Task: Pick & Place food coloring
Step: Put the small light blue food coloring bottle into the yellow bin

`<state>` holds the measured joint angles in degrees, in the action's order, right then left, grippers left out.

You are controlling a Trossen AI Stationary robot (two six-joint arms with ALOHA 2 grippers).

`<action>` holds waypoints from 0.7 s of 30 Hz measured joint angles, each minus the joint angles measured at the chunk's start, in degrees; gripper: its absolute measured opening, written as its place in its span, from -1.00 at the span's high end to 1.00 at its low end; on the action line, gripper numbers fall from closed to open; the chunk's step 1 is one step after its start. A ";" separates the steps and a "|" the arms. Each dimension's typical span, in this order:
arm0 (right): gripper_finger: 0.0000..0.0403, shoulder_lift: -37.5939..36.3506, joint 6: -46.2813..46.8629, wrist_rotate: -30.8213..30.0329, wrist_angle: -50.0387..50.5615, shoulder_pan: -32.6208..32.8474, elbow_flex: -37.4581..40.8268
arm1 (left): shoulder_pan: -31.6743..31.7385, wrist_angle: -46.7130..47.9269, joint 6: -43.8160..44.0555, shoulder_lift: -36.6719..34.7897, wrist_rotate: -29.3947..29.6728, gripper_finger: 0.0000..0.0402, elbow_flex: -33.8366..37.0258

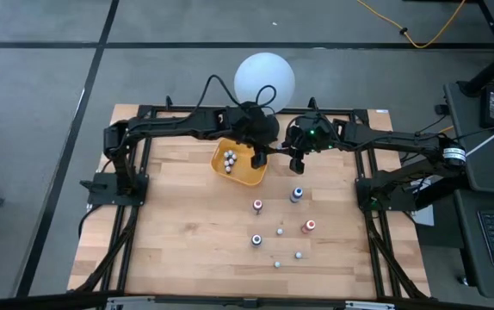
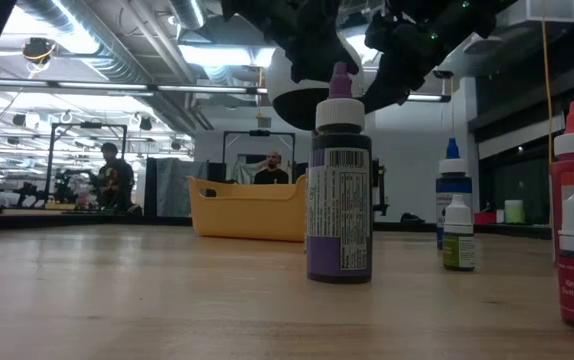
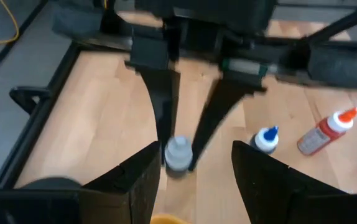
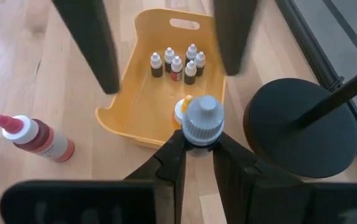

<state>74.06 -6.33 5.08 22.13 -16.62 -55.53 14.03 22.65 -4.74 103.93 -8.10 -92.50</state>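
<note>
Held item: we log a grey-capped bottle (image 4: pixel 201 118) upright, pinched by the right gripper (image 4: pixel 197 146), just beside the tray (image 4: pixel 142 56).
Left gripper (image 3: pixel 191 168): apparently parted, empty, nearer the tray.

tray (image 4: pixel 122 118): yellow-orange | table (image 1: pixel 187 232): light wood | globe (image 1: pixel 264 77): white

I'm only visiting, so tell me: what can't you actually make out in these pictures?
- Right wrist view: the body and colour of the held bottle, hidden under its own cap and the right gripper.
- Low view: the bottles inside the yellow tray, hidden by its wall.
- Low view: the red bottle, cut off by the right edge.
- High view: the grey-topped bottles, too small to tell their contents.
</note>
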 joint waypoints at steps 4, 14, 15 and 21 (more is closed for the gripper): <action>0.63 0.00 -0.04 0.02 -0.04 0.00 0.00 | -0.01 -0.89 0.77 0.20 -0.04 0.08 0.03; 0.63 0.00 -0.39 0.32 -0.16 0.15 0.00 | -0.07 -1.60 0.51 0.64 0.01 0.10 0.03; 0.63 0.00 -0.40 0.55 -0.39 0.26 0.00 | -0.15 -1.65 0.56 0.85 0.11 0.10 0.03; 0.63 0.00 -1.35 0.63 -1.77 1.89 0.00 | -0.52 -1.31 0.59 1.48 0.02 0.10 0.08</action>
<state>74.06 -7.68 5.72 20.36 -14.73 -55.53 13.52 21.33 -4.15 105.41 -8.09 -92.42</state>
